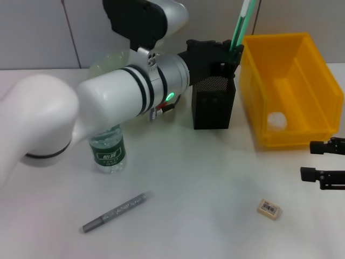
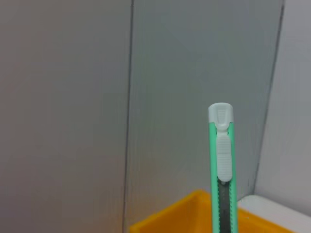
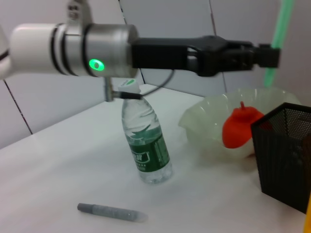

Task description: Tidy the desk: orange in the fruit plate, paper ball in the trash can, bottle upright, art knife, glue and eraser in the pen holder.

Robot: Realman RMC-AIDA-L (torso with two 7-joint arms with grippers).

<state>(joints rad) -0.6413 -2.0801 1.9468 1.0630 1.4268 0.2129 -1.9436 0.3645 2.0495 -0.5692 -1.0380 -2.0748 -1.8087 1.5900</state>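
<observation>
My left gripper [image 1: 233, 54] is shut on the mint-green art knife [image 1: 242, 22] and holds it upright just over the black mesh pen holder [image 1: 214, 102]. The knife also shows in the left wrist view [image 2: 222, 165] and the right wrist view [image 3: 281, 39]. The bottle [image 1: 109, 151] stands upright on the desk [image 1: 194, 183]. The glue [image 1: 114, 212] lies near the front, the eraser [image 1: 269, 209] at the front right. The paper ball [image 1: 276, 120] lies in the yellow trash can [image 1: 291, 54]. The orange [image 3: 239, 127] sits in the fruit plate [image 3: 206, 124]. My right gripper [image 1: 315, 161] is open and empty at the right edge.
My left arm [image 1: 108, 102] stretches across the desk's back left and hides most of the fruit plate [image 1: 110, 60] in the head view. A grey panelled wall stands behind the desk.
</observation>
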